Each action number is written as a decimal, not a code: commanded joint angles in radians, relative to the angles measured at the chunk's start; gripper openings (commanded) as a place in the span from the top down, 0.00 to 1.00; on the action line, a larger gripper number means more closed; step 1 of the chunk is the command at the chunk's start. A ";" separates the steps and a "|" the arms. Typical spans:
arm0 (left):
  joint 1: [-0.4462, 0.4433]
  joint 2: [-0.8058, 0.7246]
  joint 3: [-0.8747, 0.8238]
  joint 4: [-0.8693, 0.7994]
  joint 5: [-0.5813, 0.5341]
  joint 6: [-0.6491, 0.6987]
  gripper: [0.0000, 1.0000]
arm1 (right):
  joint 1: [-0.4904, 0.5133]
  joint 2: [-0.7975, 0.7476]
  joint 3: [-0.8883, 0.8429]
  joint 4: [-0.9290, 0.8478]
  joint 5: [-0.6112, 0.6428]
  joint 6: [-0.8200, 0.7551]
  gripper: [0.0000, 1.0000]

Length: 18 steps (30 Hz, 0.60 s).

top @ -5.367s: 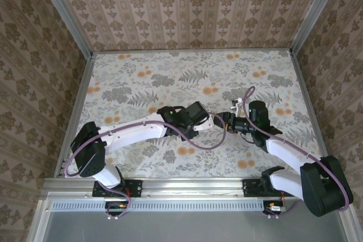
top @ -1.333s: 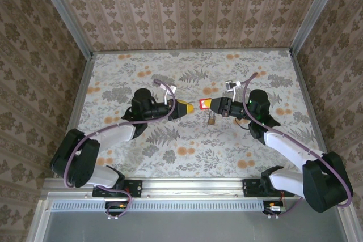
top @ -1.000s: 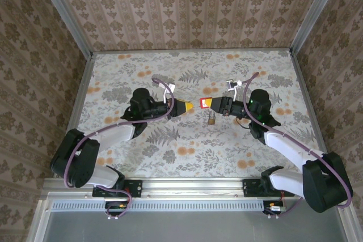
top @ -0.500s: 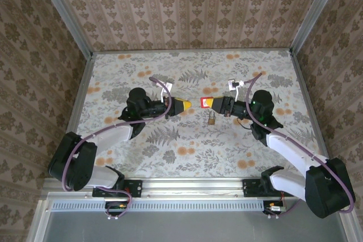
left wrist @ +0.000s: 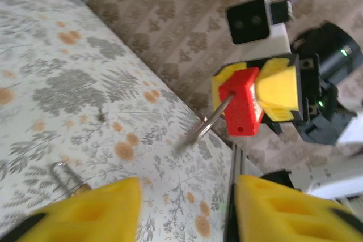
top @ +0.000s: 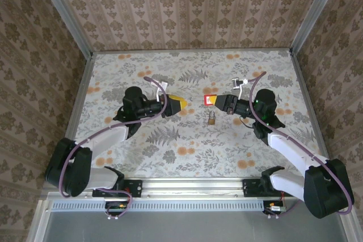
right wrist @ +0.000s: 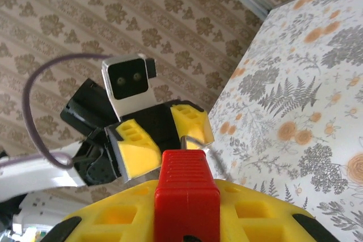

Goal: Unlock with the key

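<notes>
Two pincers face each other tip to tip above the flowered desk (top: 142, 72), with a clear gap between them. The right pincer (top: 211, 101) is clamped on the key (left wrist: 240, 102), whose red head is pinched between the yellow fingers (right wrist: 256, 211). The key's thin metal blade juts out past the tips towards the left pincer (top: 178, 105). The left pincer's jaws stand wide apart with nothing between them, and it is just short of the blade. A small brass padlock (top: 211, 119) lies on the desk just beside the right pincer's tip, on the side nearer the arm bases, and neither pincer touches it.
</notes>
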 commanded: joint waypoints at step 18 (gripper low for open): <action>-0.628 -0.147 0.216 -0.630 -1.299 1.062 0.04 | 0.093 0.015 0.050 -0.243 0.104 -0.020 0.93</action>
